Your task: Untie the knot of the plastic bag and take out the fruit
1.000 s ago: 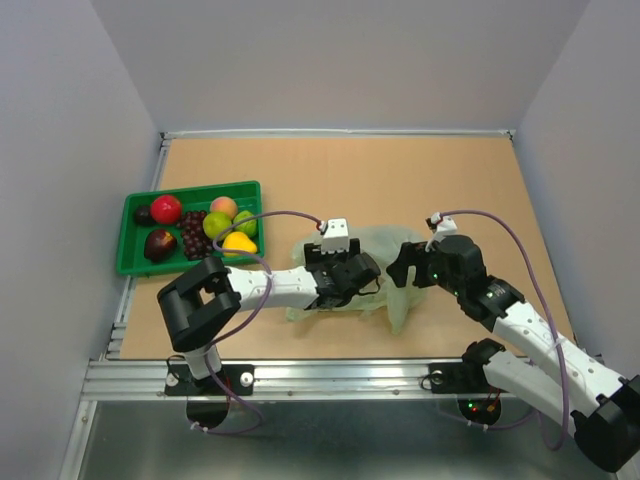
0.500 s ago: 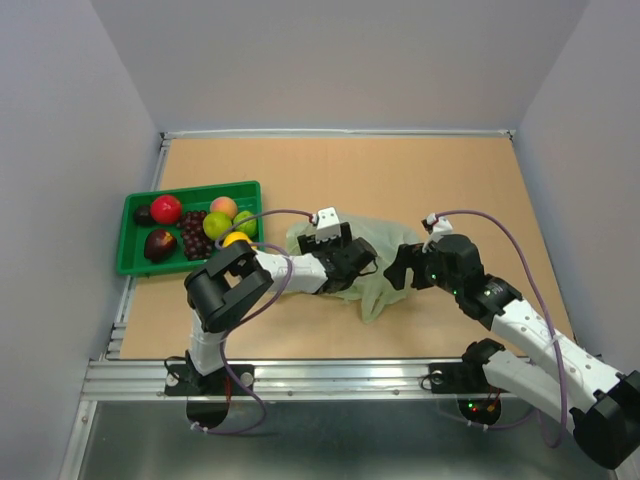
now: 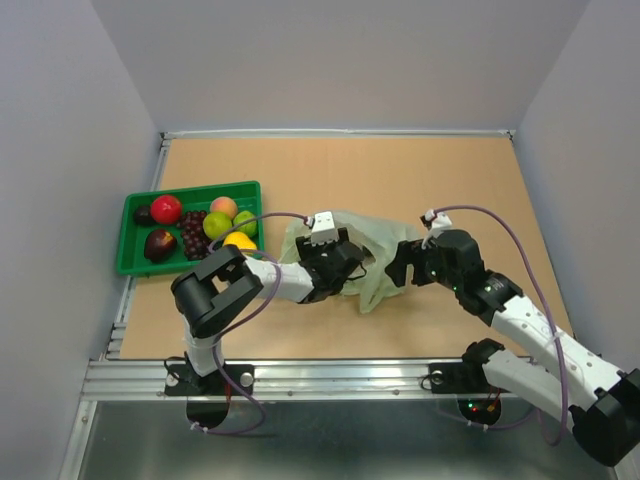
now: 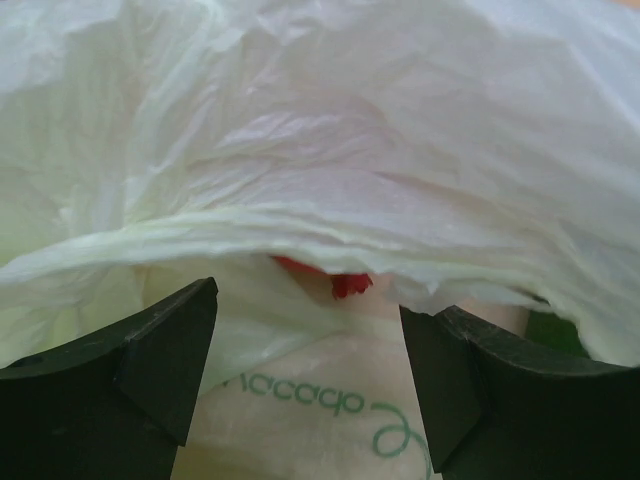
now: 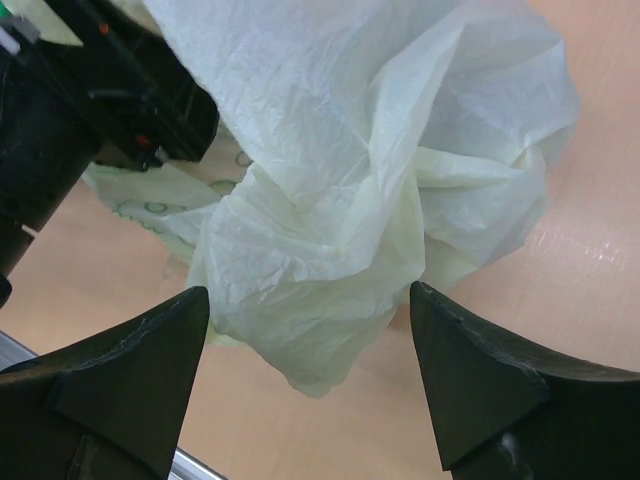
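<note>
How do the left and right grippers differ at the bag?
Left gripper sits at the bag's left side, looking under a raised fold at something red. Right gripper is at its right end, jaws either side of a bunched lump. Both are open.

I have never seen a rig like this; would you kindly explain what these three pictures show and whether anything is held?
These are two robot arms bolted to a table, each ending in a two-finger gripper. The wide picture looks down from above; the other two come from wrist cameras. On the table lie a crumpled pale green plastic bag and a green tray of fruit. The left gripper and right gripper both stand open at the bag, gripping nothing. Under the plastic, something red peeks out.
</note>
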Motion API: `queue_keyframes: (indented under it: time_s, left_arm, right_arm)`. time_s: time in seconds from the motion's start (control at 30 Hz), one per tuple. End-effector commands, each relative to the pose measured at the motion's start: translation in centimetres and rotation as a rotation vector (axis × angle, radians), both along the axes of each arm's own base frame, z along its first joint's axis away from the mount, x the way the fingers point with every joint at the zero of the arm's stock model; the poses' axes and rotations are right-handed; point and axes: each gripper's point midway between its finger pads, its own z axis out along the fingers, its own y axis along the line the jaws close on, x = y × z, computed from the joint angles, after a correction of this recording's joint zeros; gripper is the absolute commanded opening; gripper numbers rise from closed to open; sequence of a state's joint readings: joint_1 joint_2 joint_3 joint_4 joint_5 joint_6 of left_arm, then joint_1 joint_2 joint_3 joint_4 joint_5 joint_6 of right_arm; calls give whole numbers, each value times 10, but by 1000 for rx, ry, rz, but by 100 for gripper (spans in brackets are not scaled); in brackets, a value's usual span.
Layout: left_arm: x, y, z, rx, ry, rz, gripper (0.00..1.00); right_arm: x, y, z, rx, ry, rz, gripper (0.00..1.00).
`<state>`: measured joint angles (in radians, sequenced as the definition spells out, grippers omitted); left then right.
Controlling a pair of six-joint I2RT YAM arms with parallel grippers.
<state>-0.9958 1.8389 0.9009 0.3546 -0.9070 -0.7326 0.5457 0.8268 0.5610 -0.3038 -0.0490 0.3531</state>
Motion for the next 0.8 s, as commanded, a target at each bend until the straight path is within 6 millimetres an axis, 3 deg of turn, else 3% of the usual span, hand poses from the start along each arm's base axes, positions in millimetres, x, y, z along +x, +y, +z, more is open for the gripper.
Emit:
queue_keyframes:
  time_s: [0.0,0.03,0.07,0.1,0.13,0.3,0.57,0.67,0.77]
  left_arm:
    - [-7,-2,41,-75,-49,-46,84]
    - [-8,-2,44,-76,-52,-53,85]
    - [-8,-2,47,-64,-53,-66,85]
    - [-8,-3,50,-61,-57,-71,85]
    - [-8,-3,51,-52,-58,-76,85]
    - [-8,-4,49,-46,-51,-97,85]
    - [-5,-4,47,-59,-50,-110,85]
    - [-3,-2,47,-59,-51,-109,85]
    - [0,3,46,-59,-47,-99,86]
  right_arm:
    - [24,14,66,16,-167,53,86]
    - [29,19,64,-3,-148,72,87]
    - [36,24,78,-9,-175,88,87]
    - [43,29,74,-25,-151,104,87]
    - [49,34,86,-28,-180,125,87]
    - [75,51,97,-78,-195,181,87]
    - [115,65,73,-196,-167,209,87]
    - [126,55,52,-258,-131,141,78]
    - [133,32,32,-341,-105,21,43]
